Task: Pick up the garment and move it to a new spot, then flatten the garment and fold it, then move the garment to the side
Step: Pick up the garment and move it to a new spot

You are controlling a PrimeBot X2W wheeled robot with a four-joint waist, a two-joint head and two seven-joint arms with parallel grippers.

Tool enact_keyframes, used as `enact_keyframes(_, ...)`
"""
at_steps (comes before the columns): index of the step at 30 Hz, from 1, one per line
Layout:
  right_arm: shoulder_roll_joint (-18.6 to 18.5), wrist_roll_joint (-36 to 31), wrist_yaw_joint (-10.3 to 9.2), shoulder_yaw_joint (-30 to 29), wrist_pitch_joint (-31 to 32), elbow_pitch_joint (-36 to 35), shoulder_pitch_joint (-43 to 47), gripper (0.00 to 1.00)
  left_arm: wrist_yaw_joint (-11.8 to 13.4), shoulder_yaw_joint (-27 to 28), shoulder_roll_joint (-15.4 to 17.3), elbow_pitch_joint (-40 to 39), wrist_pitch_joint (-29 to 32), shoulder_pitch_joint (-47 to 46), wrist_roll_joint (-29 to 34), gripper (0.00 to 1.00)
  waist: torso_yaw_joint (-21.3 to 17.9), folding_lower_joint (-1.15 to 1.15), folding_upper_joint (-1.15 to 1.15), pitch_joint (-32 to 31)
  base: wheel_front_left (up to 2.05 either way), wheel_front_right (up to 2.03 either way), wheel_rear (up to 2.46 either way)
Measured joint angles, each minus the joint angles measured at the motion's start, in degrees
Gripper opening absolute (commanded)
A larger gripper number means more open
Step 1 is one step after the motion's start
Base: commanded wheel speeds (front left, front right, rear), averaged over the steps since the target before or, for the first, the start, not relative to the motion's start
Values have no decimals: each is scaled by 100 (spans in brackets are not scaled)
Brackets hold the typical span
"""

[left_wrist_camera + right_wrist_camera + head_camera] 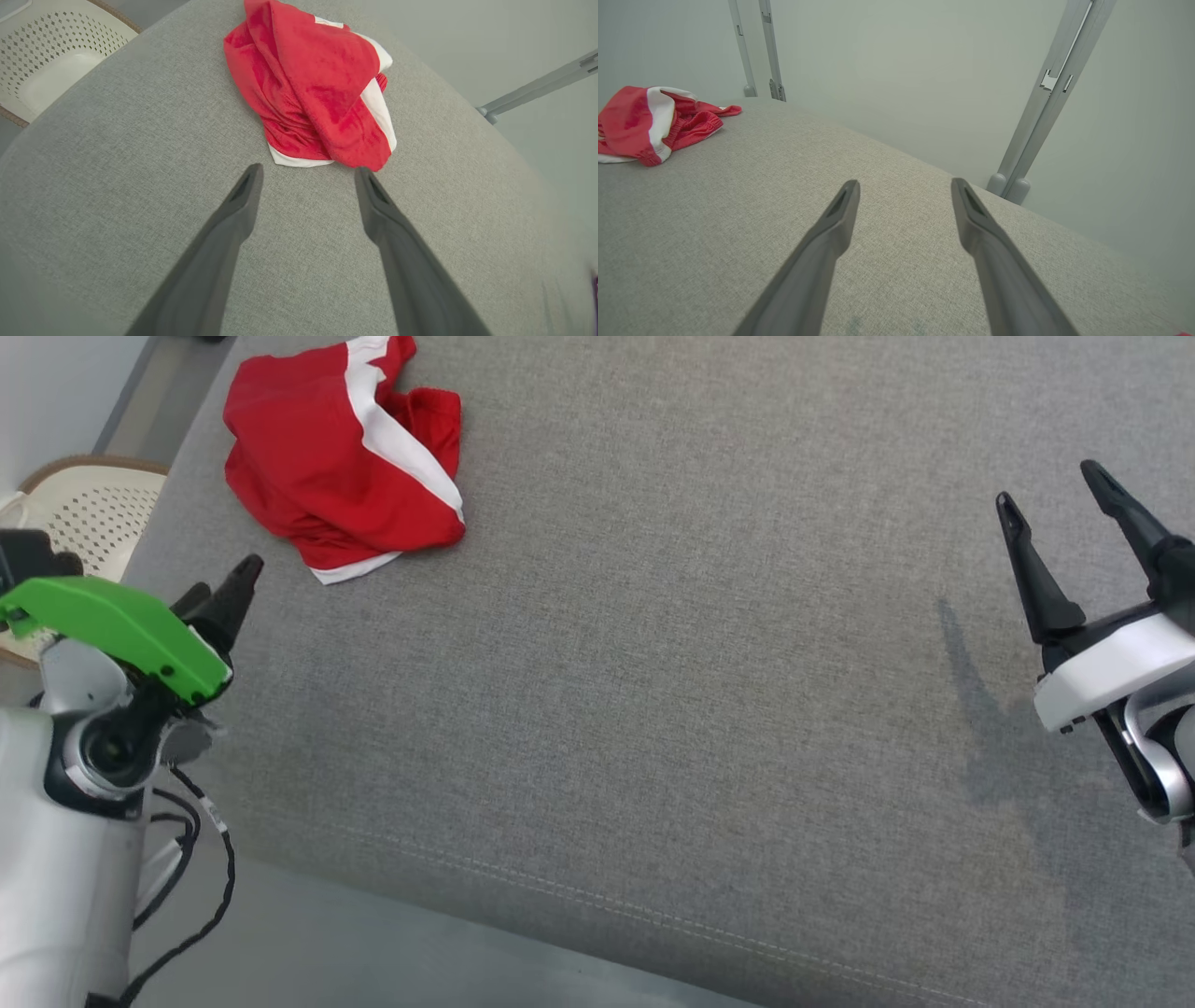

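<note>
Head view: the red and white garment (341,457) lies crumpled on the grey cushion (653,709), ahead of the left gripper (222,590) and apart from its tips. That gripper's jaws stand released, holding nothing. The right gripper (1050,490) hangs over bare cushion well off to the other side, jaws spread and empty. A pale basket (93,504) sits past the cushion's edge, beside the left gripper.

Left wrist view: the garment (317,88) lies just beyond the two spread fingertips, near but not touching. The basket (56,51) is far off to the jaws' upper left.

Right wrist view: the jaws gape over bare cushion. The garment (644,121) lies well away to their upper left, and grey posts (1045,102) stand beyond the cushion.
</note>
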Motion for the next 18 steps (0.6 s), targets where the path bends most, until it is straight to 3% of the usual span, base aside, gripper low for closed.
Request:
enact_keyframes(6,-153,-119,0,-38,235,-318,-318,100,155,357,-108,423,595,-743,-330,100,-83,0,0,486,0,0,0)
enact_keyframes(18,-377,-218,-1,-310,588,-905,-899,100,196,948,-37,1118,656,-1705,-347,100,-381,1,0,1454,0,0,0)
